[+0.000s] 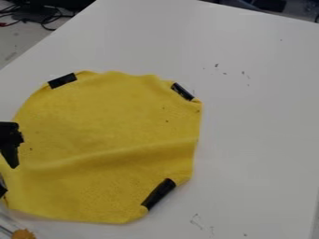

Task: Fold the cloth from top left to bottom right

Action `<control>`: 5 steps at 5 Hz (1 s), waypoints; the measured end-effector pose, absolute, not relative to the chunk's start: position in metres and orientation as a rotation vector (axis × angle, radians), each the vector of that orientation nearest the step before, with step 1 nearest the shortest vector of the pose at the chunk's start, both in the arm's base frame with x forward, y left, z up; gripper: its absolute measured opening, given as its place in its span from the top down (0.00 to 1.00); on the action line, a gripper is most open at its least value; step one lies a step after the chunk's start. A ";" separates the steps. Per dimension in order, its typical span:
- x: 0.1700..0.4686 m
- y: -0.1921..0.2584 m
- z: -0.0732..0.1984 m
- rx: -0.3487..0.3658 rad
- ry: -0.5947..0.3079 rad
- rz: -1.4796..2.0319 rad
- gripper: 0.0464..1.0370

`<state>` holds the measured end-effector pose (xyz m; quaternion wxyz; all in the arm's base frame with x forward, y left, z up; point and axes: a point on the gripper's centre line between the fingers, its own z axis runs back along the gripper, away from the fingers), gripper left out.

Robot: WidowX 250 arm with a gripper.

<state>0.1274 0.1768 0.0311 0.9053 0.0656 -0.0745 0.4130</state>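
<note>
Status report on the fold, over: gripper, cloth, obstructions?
Gripper at left edge of yellow cloth, contact unclear. Cloth spread out, unfolded, rippled across lower half. Orange object beyond its lower-left edge, likely outside fold path.

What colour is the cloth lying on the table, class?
The cloth is yellow, as the camera view shows best.
</note>
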 end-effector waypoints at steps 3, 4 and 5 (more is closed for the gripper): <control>0.134 0.175 0.053 0.151 -0.104 0.854 0.04; 0.168 0.178 0.077 0.146 -0.153 0.770 0.04; 0.215 0.196 0.066 0.078 -0.170 0.621 0.04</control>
